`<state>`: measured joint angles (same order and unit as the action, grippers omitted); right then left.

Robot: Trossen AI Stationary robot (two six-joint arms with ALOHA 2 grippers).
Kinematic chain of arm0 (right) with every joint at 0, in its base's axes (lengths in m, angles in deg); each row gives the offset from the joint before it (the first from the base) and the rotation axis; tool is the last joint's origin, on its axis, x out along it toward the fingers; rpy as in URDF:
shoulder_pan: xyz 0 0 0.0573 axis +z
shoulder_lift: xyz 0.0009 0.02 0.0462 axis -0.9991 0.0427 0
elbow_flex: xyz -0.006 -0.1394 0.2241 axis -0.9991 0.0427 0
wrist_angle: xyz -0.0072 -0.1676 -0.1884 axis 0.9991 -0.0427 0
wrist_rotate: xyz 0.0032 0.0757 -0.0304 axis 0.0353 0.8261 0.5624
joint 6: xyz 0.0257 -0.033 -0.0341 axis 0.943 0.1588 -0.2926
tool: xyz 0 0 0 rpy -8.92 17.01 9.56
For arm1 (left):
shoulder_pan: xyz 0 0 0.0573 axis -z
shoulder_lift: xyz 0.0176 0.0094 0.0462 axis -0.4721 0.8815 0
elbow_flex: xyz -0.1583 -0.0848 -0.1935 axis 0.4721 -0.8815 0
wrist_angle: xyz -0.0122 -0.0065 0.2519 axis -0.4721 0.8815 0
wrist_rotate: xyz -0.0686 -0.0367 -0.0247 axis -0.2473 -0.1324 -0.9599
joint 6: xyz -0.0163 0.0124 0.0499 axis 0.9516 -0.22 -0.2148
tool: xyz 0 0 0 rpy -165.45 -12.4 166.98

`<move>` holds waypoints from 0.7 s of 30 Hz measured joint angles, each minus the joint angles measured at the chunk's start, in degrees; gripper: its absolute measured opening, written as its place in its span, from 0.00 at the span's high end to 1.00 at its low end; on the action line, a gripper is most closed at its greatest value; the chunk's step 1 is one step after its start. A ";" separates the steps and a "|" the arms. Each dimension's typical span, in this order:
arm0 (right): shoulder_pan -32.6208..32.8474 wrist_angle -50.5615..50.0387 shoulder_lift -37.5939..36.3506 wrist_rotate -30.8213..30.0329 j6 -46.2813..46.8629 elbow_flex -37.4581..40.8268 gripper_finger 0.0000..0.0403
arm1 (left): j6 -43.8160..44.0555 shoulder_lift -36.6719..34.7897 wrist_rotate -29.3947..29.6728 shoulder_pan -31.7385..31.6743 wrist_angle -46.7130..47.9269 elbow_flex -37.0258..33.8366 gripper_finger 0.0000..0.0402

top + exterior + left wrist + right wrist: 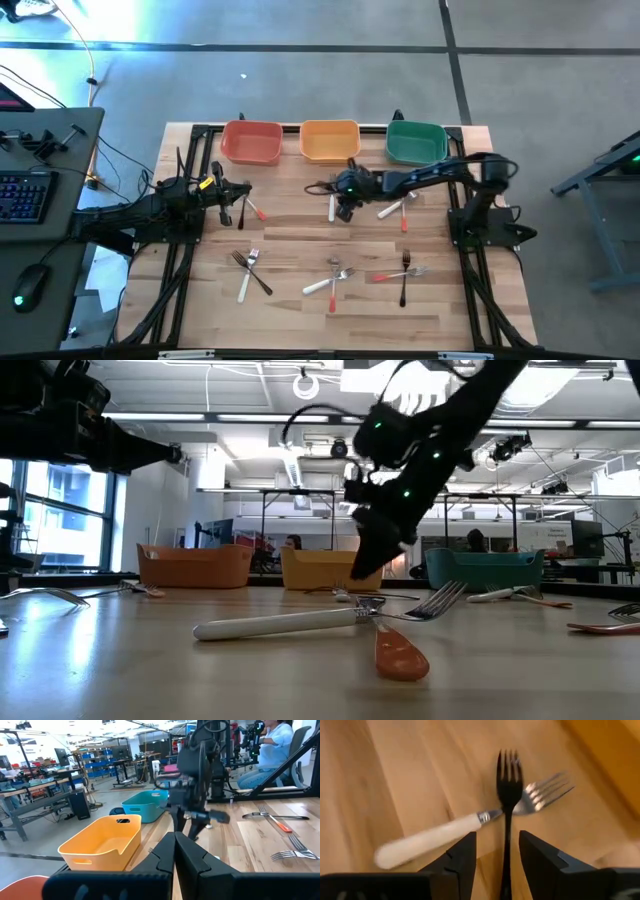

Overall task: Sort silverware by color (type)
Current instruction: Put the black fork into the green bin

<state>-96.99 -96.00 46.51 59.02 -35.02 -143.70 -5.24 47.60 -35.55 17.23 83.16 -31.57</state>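
My right gripper [497, 855] is open and points down at the table in front of the yellow bin [330, 140]. Its fingers stand on either side of a black fork's handle [506, 850] without touching it. That black fork [506, 795] lies across the neck of a white-handled fork [430, 840]. In the low view the right gripper [368, 565] hangs just above the tabletop. My left gripper [175, 847] is shut and empty, hovering at the table's left [240, 193] near an orange-handled fork [256, 211]. More forks lie in small crossed heaps toward the near edge.
Three bins stand along the far edge: orange-red [250, 142], yellow, green [415, 142]. Fork heaps lie at near left [250, 268], near middle [333, 278] and near right [402, 270]. Two more forks [397, 209] lie under the right arm. A person sits beyond the table [280, 745].
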 joint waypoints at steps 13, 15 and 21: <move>-2.85 -12.60 8.78 3.42 -0.90 -10.93 0.79 | -0.02 0.00 -0.01 0.00 0.01 -0.01 1.00; -3.24 -13.22 8.82 3.87 -0.57 -10.92 0.84 | 0.00 0.00 0.02 0.00 -0.02 -0.01 1.00; -3.92 -14.39 8.92 4.45 -1.61 -10.92 0.97 | -0.02 0.00 0.00 -0.01 0.00 -0.01 1.00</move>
<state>-100.91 -110.39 55.42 63.46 -36.63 -154.63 -5.26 47.60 -35.55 17.22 83.15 -31.58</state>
